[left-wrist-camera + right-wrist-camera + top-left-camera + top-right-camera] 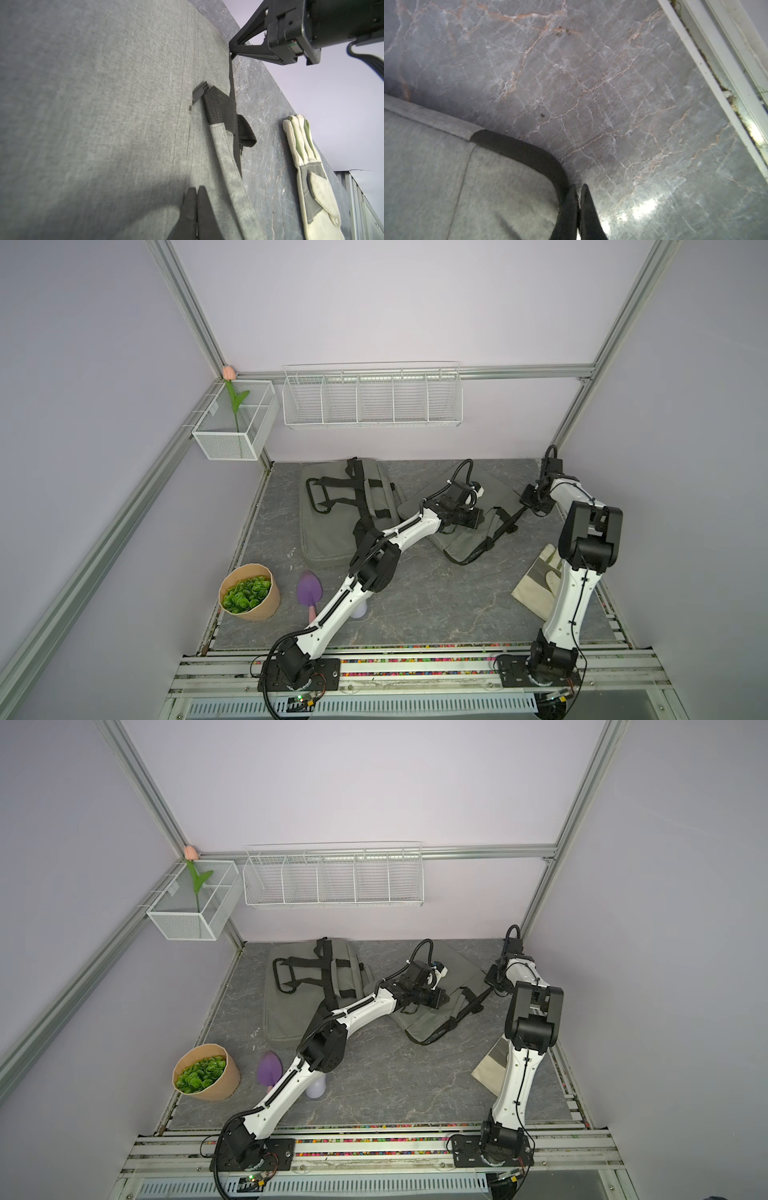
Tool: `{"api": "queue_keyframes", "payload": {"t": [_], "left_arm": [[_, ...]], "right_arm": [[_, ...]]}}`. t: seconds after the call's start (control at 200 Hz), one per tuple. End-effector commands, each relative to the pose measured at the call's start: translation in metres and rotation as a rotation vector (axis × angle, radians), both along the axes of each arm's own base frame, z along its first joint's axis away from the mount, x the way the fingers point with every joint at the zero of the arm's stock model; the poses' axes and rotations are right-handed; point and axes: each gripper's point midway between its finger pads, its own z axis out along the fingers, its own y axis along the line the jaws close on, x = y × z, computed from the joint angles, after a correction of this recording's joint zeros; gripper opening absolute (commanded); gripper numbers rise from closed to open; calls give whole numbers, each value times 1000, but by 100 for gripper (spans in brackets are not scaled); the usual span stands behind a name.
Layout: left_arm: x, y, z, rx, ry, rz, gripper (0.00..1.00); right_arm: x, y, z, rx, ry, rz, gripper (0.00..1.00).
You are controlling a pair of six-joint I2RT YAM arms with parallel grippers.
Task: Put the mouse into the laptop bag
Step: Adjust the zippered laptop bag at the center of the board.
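Note:
Two grey laptop bags lie at the back of the table. The left one (332, 531) is flat, with black straps across it. My left gripper (196, 188) is shut and rests on the fabric of the right one (494, 489), beside its grey handle (226, 162). My right gripper (578, 186) is shut at that bag's corner, its tips against the black edge trim (521, 149). I cannot tell whether anything thin is pinched there. In both top views its fingertips (515, 517) meet the bag's right edge. I cannot pick out the mouse in any view.
A work glove (540, 576) lies by the right arm. A paper pot of green plants (249, 591), a purple trowel (308, 589) and a pale lavender object (359, 610) half under the left arm sit front left. A wire rack (372, 398) and a mesh basket (232, 423) hang on the walls.

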Motion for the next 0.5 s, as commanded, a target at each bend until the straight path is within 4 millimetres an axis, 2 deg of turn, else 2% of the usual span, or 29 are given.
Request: {"api": "queue_keyframes", "payload": {"t": [0.0, 0.295, 0.495], "left_arm": [[-9, 20, -48, 110, 105, 24, 6], [-13, 19, -51, 103, 127, 15, 5], [-14, 19, -51, 98, 137, 11, 5]], "right_arm": [[-19, -4, -1, -32, 45, -12, 7], [-55, -2, 7, -79, 51, -35, 7], [-61, 10, 9, -68, 38, -17, 7]]}}
